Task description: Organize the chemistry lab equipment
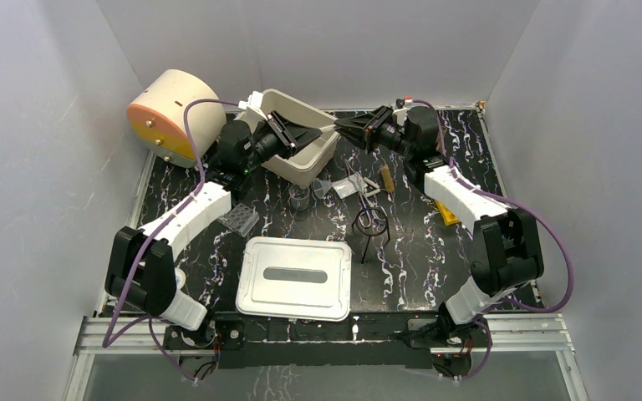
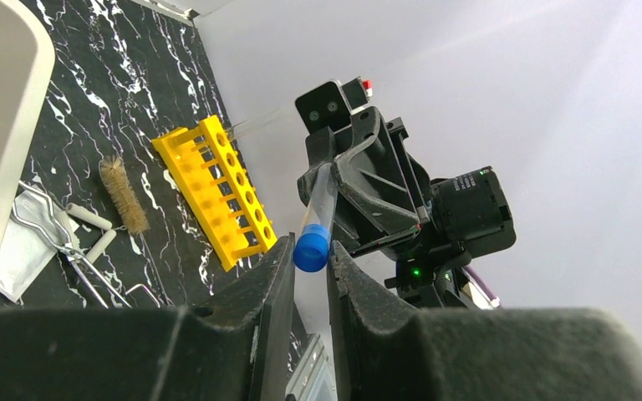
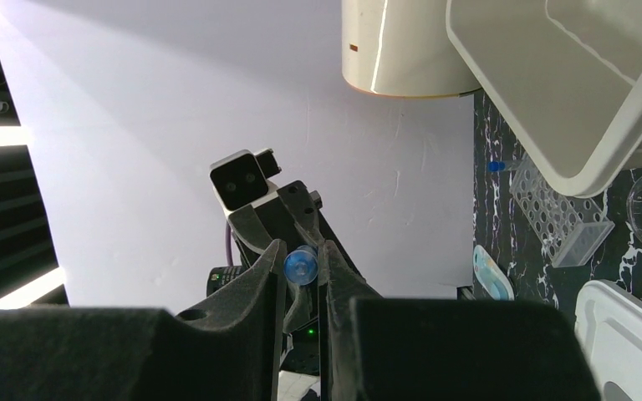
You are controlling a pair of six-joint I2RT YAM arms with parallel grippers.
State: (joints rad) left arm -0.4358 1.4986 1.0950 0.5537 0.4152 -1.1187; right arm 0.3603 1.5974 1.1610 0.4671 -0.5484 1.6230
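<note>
Between the fingers of the left end effector [image 2: 309, 280], the blue cap [image 2: 310, 251] of a vial [image 2: 316, 219] is sitting. The jaws are standing close on either side of the cap, though I cannot tell whether they are pressing on it. Straight ahead, the right end effector [image 2: 324, 180] is pinching the clear far end of the same vial, so the vial is hanging in the air between the two, well above the worktop [image 2: 92, 92].

This is looking like a handover. To do it well, the left jaws should be squeezing the cap squarely and firmly before the right ones let go. The right arm should then be backing off along the vial's own line, not sideways, so the glass is not being levered. Below and ahead of the left end effector, a yellow rack [image 2: 217, 196] is resting on the worktop, but the clear plastic rack on the left arm's side is looking like a likelier home for the vial.
</note>
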